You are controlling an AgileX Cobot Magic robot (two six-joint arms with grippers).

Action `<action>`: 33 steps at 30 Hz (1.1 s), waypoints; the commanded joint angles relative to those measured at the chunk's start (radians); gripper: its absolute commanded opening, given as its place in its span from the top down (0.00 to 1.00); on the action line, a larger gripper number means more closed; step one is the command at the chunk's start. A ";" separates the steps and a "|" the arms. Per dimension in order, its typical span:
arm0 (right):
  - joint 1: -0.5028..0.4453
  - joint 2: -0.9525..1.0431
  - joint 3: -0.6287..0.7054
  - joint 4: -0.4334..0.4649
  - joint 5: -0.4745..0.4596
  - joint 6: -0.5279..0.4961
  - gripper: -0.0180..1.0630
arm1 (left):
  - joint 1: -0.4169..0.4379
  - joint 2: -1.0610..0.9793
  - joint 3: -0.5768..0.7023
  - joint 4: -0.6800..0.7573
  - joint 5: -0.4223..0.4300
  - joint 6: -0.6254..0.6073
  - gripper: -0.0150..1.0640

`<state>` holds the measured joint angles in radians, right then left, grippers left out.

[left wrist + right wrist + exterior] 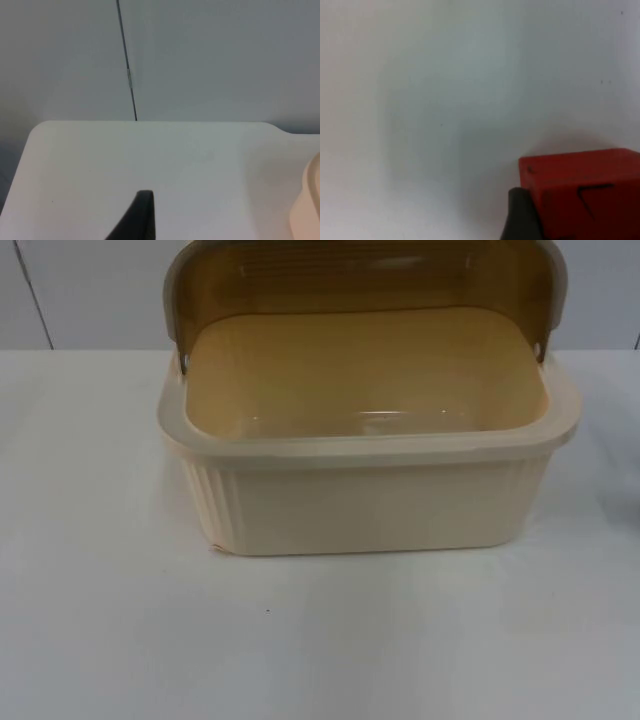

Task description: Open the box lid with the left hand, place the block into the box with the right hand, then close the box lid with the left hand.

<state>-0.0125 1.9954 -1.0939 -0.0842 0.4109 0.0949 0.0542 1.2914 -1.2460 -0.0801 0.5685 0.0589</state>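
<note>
A: Far left first. What was the left gripper [142, 215] doing?

B: It hung over bare white table [150, 160], with the cream wall of the box [307, 205] off to one side and the grey partition wall [210, 60] beyond. One black fingertip showed; the jaws were apart. It touched nothing. My reading: it stood clear of the box while the other arm worked.

A: And the box from the top camera?

B: The box [370, 505] sat mid-frame on the table [300, 640], its ribbed front facing the camera. The amber lid [360, 280] was swung up and back along the upper edge of the frame, so the opening stood free. The inside looked bare, so the block had not been placed yet.

A: Then right. The block?

B: The red block [580, 195] sat tight against a dark fingertip of the right gripper [530, 220]. It looked clamped, judging by the close contact, and still down at the table. Nothing stood between it and the open box that I could see.
</note>
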 commanded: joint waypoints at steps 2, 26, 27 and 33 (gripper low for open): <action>0.001 -0.036 -0.003 -0.011 0.021 0.006 0.99 | 0.005 0.000 0.005 0.004 -0.005 -0.004 0.01; 0.102 -0.519 -0.252 -0.021 0.124 -0.043 0.99 | 0.005 0.000 0.005 -0.004 -0.006 -0.004 0.01; 0.128 -0.523 -0.285 -0.021 0.132 -0.047 0.99 | 0.005 0.000 0.005 -0.008 -0.006 -0.004 0.01; 0.266 -0.523 -0.411 -0.021 0.155 -0.069 0.99 | 0.005 0.000 0.005 -0.010 -0.006 -0.004 0.01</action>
<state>0.2079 1.4883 -1.4645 -0.1026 0.5640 0.0429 0.0542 1.2914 -1.2460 -0.0822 0.5685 0.0589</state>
